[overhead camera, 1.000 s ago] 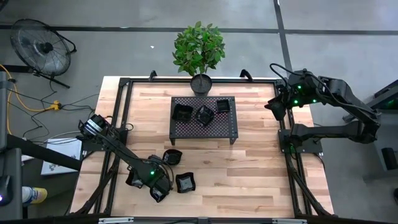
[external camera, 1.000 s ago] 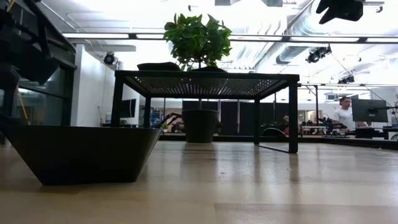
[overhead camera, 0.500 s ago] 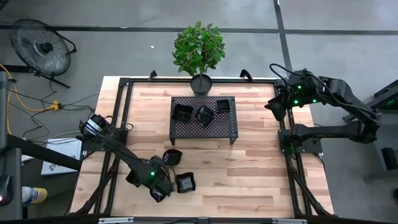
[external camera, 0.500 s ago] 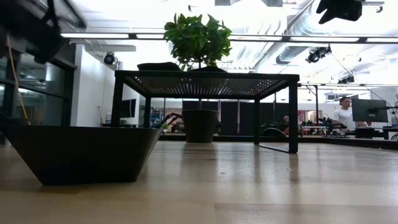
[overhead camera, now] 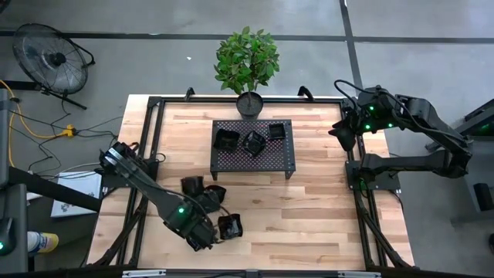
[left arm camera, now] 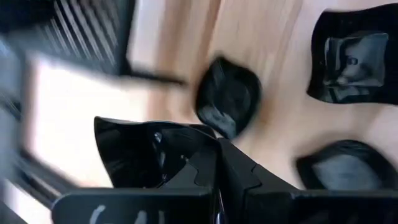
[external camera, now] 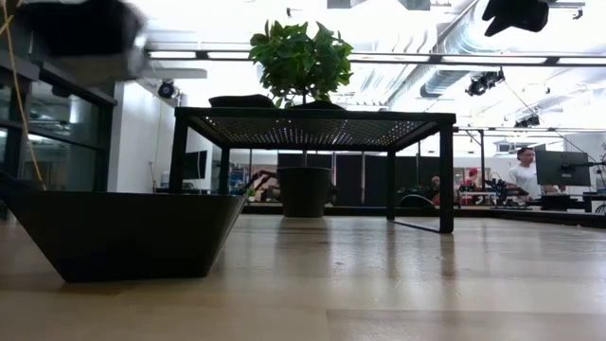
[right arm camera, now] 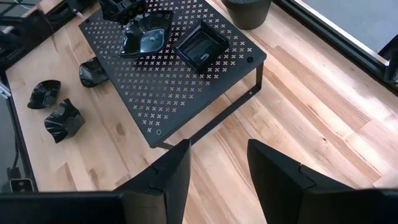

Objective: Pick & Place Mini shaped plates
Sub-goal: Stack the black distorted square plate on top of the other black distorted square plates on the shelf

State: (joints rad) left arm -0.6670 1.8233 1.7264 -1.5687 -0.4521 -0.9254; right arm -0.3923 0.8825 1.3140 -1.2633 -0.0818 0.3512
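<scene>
We see the left gripper [left arm camera: 217, 163] closed tight on the rim of one mini plate [left arm camera: 146, 152], lifted above the front left part of the table [overhead camera: 309, 216]. Below it three more small plates [left arm camera: 228, 96] lie on the wood. Three other plates [overhead camera: 252, 140] sit on the perforated rack [overhead camera: 284, 158], with the plant pot [overhead camera: 249, 103] just behind it. The right gripper [right arm camera: 216, 163] waits high at the right edge, its fingers apart and empty.

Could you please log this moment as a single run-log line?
left gripper: shut on mini plate, lifted | right gripper: open, waiting at table's right edge | rack: three plates
</scene>
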